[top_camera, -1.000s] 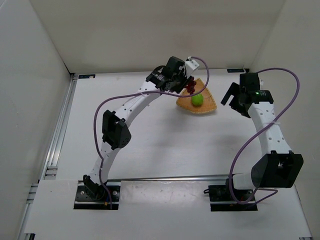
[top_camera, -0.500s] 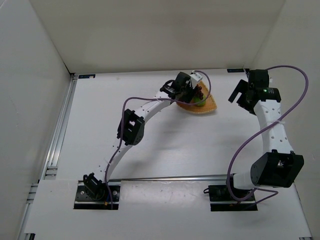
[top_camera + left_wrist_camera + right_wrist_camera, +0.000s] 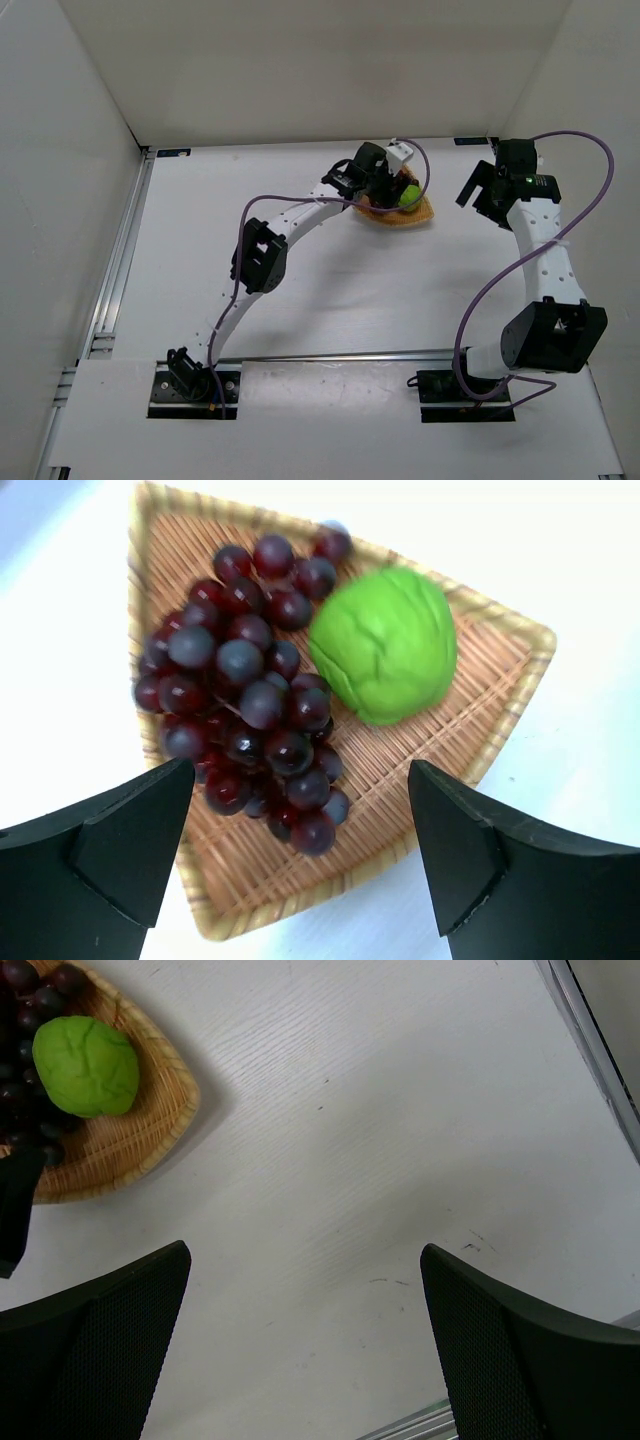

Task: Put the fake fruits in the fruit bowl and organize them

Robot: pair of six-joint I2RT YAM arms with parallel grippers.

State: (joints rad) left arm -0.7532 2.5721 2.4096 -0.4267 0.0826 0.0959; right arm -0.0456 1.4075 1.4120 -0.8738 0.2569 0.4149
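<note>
Dark purple grape bunch (image 3: pixel 240 695) touches lime-green round fruit (image 3: pixel 385 645) inside tan wicker basket (image 3: pixel 475 705). Left tool (image 3: pixel 300 780) and right tool (image 3: pixel 305 1260) gape, empty.

Bright, even overhead light fills every view. In the left wrist view the white counter (image 3: pixel 560 540) around the bowl (image 3: pixel 500 690) is nearly blown out, and the grapes (image 3: pixel 240 700) carry small glints. In the right wrist view a soft shadow hugs the bowl's right rim.

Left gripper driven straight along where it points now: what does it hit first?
Probably the grapes: the open left gripper points down into the basket, with the bunch's near end right in its line. The green fruit sits off to one side. Depth is unclear.
</note>
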